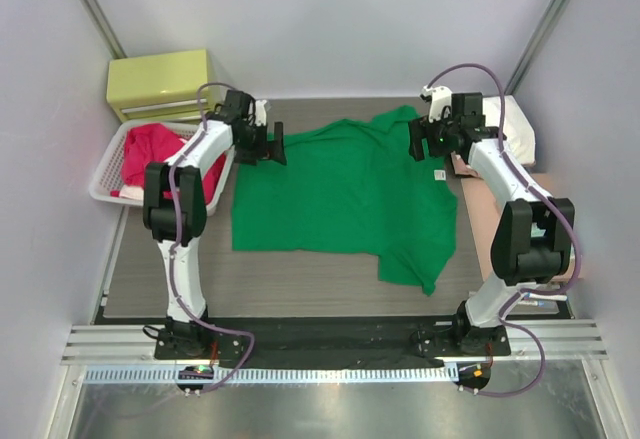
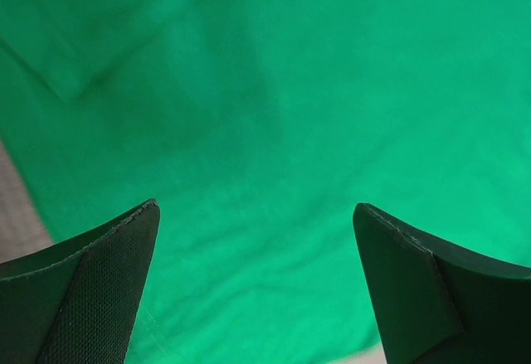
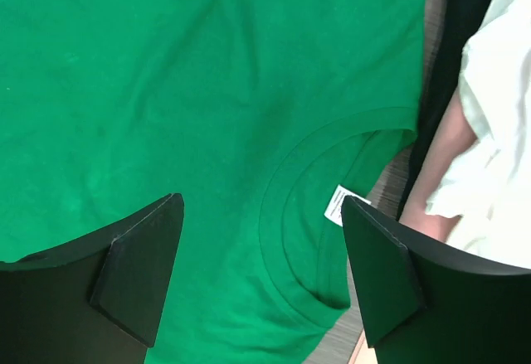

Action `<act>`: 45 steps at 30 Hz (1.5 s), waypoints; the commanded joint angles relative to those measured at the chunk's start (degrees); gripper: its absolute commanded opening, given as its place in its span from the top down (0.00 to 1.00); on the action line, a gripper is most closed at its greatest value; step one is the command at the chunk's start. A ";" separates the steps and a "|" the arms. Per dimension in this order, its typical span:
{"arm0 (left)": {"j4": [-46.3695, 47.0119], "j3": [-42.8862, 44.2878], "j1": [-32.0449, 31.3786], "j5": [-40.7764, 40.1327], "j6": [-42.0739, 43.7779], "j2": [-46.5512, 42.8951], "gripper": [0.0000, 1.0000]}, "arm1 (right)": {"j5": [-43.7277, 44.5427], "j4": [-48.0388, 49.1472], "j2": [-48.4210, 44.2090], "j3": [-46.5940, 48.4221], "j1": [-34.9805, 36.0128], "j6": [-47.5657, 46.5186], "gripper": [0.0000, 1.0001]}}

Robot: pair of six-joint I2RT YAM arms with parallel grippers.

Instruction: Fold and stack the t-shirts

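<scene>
spread wide at the left gripper [image 2: 255,208], both dark pads [image 2: 99,289] apart, clamping nothing, only green cloth seen through the gap; hovers over the far left corner of the green t-shirt [image 1: 340,194]. same at the right gripper [image 3: 261,201]: fingers [image 3: 137,273] apart, closed on nothing, poised above the ribbed collar [image 3: 272,223] and the small white neck label [image 3: 333,206] peeking out just beside the right-hand fingertip. outward on the right side: a dark strip [image 3: 456,32] along the shirt's edge, cloth or not impossible to tell, then pale pink cloth [image 3: 444,148] and white cloth [image 3: 498,132] near the collar, partly covered by the right forearm in the overhead view. outward on the left side: a white slatted basket [image 1: 103,174] with a red t-shirt [image 1: 150,149] heaped inside, partly hidden behind the left arm, and a pale yellow box [image 1: 160,84] beyond it by the wall. as for the green t-shirt: lies flat on the grey wood-grain table [image 1: 300,289] between the two arms, collar toward the right arm, straight hem toward the left, one sleeve pointing to the far side and one to the near side; looks mostly smooth, with soft wrinkles and a shallow creased flap edge in the left wrist view.
</scene>
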 commanded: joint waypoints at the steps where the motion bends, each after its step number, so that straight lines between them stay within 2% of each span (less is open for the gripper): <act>1: 2.78 7.55 -2.35 -14.22 -2.39 4.99 0.00 | -1.40 6.38 0.87 1.21 -0.13 0.99 0.18; 6: 1.02 18.18 -4.98 -30.73 -3.54 13.27 0.00 | -2.02 7.00 2.45 -0.01 -0.13 0.02 0.18; 11: 2.68 24.86 -6.21 -39.35 -2.57 19.34 0.00 | -2.81 7.71 1.84 -1.42 -0.13 -1.30 0.18; 16: 2.42 28.31 -7.27 -44.18 -1.95 22.77 0.00 | -2.81 9.11 1.75 -2.48 -0.13 -1.82 0.18; 25: 4.01 25.32 -7.27 -45.34 -1.08 19.26 0.00 | -4.56 10.08 4.82 -1.25 -0.13 -0.33 0.18; 30: 4.88 23.48 -7.27 -48.51 -1.16 18.82 0.00 | -4.56 10.96 4.04 -1.86 -0.04 -0.42 0.19; 33: 5.58 20.58 -7.45 -46.85 -2.48 17.50 0.07 | -4.30 11.66 4.12 -2.21 -0.13 -0.24 0.19; 34: 5.67 19.70 -7.53 -46.75 -2.48 17.24 0.17 | -4.30 11.58 4.38 -2.21 -0.04 -0.16 0.20; 35: 5.59 19.43 -7.62 -46.66 -2.48 17.06 0.19 | -4.30 11.75 4.56 -2.39 -0.13 0.02 0.21; 37: 4.89 19.60 -7.71 -45.79 -2.57 17.23 0.17 | -4.30 12.01 4.65 -2.39 -0.04 0.28 0.22; 40: 3.75 19.17 -7.71 -45.35 -2.57 16.36 0.00 | -4.04 11.49 4.13 -2.04 -0.13 -0.50 0.22; 45: 1.20 16.54 -7.71 -42.71 -3.44 13.11 0.00 | -4.03 11.22 3.24 -2.65 -0.13 -1.56 0.22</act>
